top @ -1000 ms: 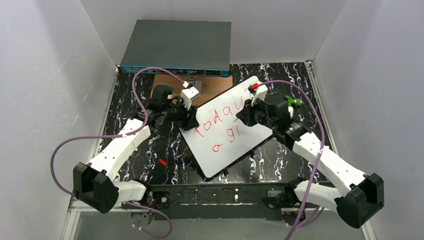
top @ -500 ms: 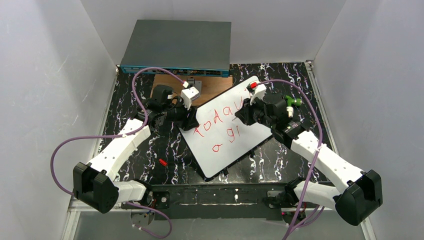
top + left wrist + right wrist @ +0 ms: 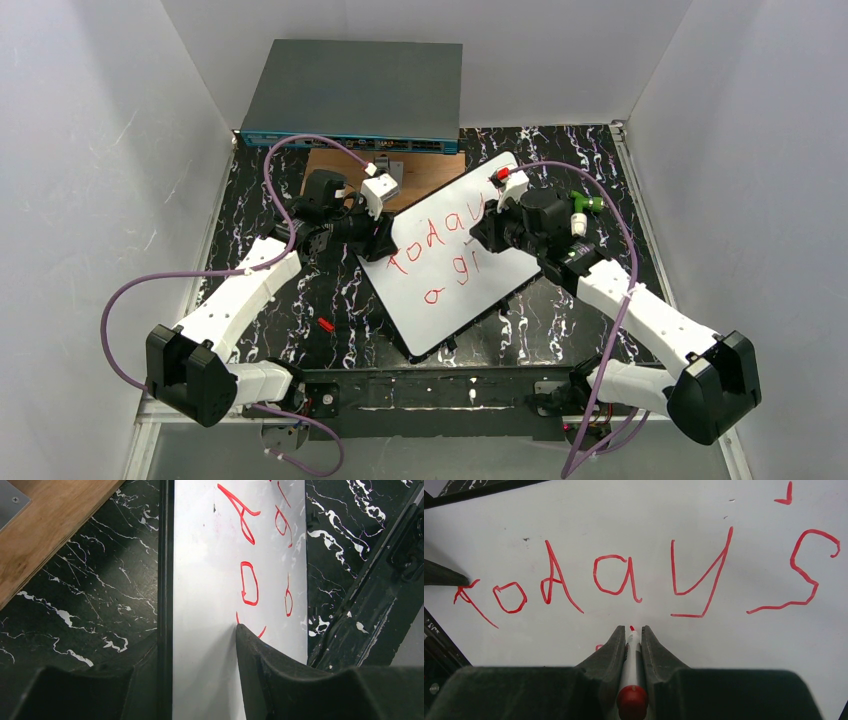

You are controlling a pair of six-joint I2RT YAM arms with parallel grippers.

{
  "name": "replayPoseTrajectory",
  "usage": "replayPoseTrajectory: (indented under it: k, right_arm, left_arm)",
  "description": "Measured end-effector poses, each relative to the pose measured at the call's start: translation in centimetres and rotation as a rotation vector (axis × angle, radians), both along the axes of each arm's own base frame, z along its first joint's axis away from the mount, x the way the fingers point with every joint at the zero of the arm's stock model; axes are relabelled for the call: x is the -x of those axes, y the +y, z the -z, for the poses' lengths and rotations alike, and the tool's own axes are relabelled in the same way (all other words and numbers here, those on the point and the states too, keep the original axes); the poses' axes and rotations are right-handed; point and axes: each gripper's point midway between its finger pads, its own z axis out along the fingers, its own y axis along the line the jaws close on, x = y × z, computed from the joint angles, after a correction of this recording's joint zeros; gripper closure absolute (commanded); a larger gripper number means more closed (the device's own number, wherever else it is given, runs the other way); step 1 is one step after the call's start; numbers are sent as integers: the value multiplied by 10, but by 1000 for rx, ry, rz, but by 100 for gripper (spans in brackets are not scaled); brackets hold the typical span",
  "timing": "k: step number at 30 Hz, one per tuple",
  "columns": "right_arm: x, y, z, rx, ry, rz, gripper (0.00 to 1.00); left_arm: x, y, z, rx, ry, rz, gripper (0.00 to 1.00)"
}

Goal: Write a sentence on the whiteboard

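White walls close round a black marbled tabletop (image 3: 560, 320) in the overhead view, with a grey box (image 3: 355, 90) at the far end and a brown wooden plate (image 3: 330, 165) just in front of it. Across the middle of the table lies the whiteboard (image 3: 455, 315), set at a slant, its far end beside the plate and two rows of red writing (image 3: 440, 232) on its face. The left gripper (image 3: 385, 240) sits at the board's left long edge, the right gripper (image 3: 483, 232) over the far part of the writing. A small red piece (image 3: 325, 324) lies on the marble near the board's near corner, apart from it. From the left wrist, the board's black edge runs straight up between the fingers (image 3: 270, 680) — one rests on the white face, its tip touching a red stroke, the other sits outside and lower, so the jaws pinch the board's edge. The plate shows at the upper left. From the right wrist, the jaws are pressed tight on a white marker (image 3: 631, 660) with a red rear cap; its red tip points at the board just under the "a" of letters reading roughly "today's". Whether the tip touches the surface I cannot tell.
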Motion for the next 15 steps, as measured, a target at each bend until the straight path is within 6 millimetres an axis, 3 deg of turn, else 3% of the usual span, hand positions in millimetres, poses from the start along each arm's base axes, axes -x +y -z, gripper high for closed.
replayPoseTrajectory:
  k: [15]
  right_arm:
    - [6,-7,6,10,4,4,99]
  left_arm:
    - [1,0,-1,0,-2,1,100]
